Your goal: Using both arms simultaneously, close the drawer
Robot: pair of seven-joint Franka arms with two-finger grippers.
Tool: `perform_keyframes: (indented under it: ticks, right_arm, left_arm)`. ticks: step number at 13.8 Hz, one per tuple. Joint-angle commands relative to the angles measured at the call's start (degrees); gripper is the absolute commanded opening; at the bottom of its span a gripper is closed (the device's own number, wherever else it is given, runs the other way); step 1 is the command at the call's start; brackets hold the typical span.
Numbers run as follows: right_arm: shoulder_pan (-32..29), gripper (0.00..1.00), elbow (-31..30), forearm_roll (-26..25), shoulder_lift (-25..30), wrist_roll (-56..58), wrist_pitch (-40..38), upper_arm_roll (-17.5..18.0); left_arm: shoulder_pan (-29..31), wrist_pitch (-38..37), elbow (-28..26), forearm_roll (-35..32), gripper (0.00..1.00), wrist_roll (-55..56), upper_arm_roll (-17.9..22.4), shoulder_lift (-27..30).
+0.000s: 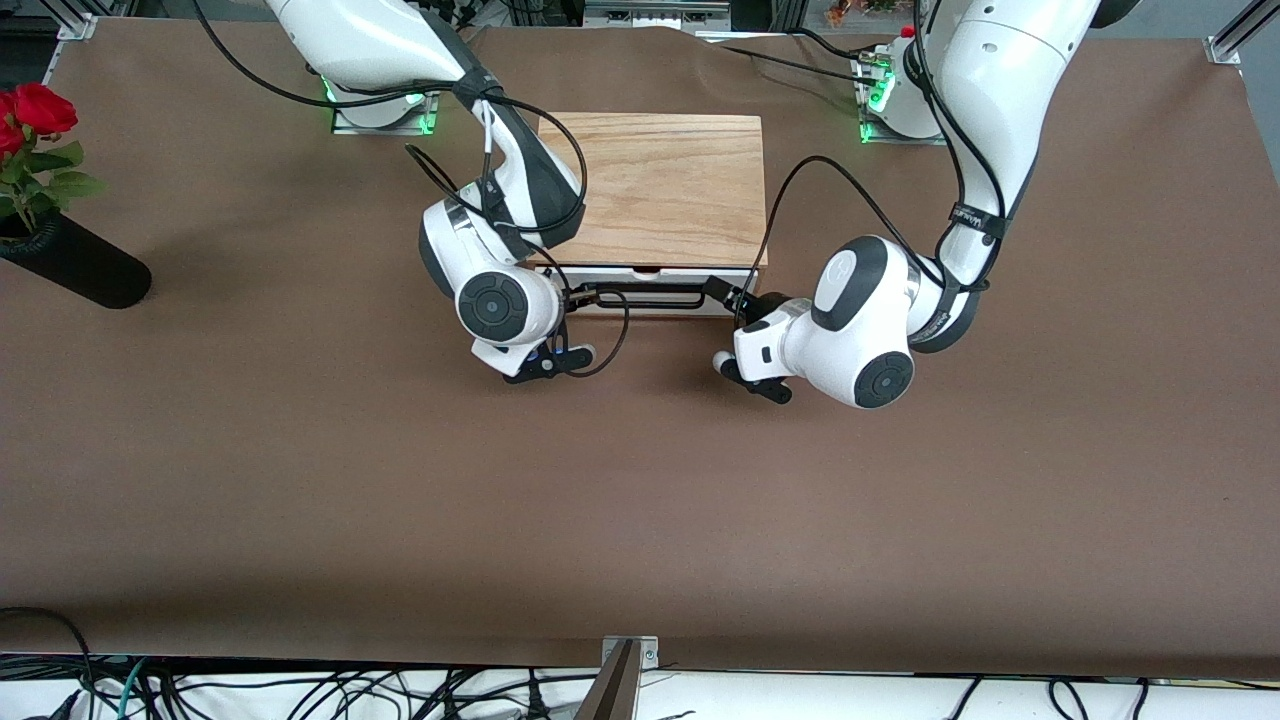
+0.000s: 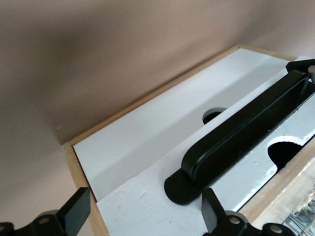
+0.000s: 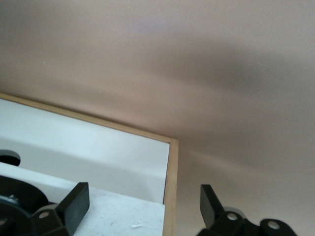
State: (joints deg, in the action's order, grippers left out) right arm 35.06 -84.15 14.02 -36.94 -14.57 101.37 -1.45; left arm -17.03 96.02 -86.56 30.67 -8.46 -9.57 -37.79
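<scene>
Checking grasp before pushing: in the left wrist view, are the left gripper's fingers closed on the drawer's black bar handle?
No: the left gripper is open, its fingers spread, touching nothing, near the black handle.

Wood, white panel, black plastic, matt brown cover

The box top (image 1: 655, 185) is pale grained wood, unpolished. The drawer (image 2: 162, 132) has a smooth white front edged in light wood; its handle (image 2: 241, 137) looks like satin black plastic. The tabletop (image 1: 640, 500) carries a matt brown, faintly textured covering. Arm shells look like glossy white plastic.
</scene>
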Motion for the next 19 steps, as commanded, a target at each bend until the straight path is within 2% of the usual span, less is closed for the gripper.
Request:
perform_keyframes:
  ticks: [1,5,9,10,14,16,19]
  right_arm:
    - [0.45,1.0,0.39,1.01,0.55,-0.28,-2.84,0.04]
    - [0.54,1.0,0.39,1.28,0.55,-0.28,-3.73,0.92]
    - [0.63,1.0,0.65,1.28,0.46,-0.28,-4.08,0.92]
    - [0.36,1.0,0.83,1.28,0.2,-0.19,-3.64,0.83]
    - [-0.08,1.0,1.27,0.66,-0.24,0.95,4.34,0.4]
    - [-0.95,1.0,1.45,0.4,-0.15,0.86,5.76,-0.31]
    - [-1.84,1.0,2.67,0.05,0.11,0.77,6.12,-0.83]
  left_arm:
    - [0.07,-1.88,0.43,2.03,1.0,-0.95,-0.09,-0.18]
    - [0.33,-2.68,0.43,4.39,1.0,-1.03,-0.09,-0.18]
    - [2.0,-2.33,1.48,2.91,1.0,-1.3,0.34,0.17]
    - [2.0,-2.32,3.14,2.12,1.0,-1.3,0.61,0.09]
    - [5.68,-2.24,8.5,-3.67,1.0,-1.3,1.93,0.52]
    - [8.14,-2.15,10.79,-7.18,1.0,-1.3,2.1,0.52]
    - [9.91,0.56,13.96,-17.27,1.0,-1.21,2.1,0.87]
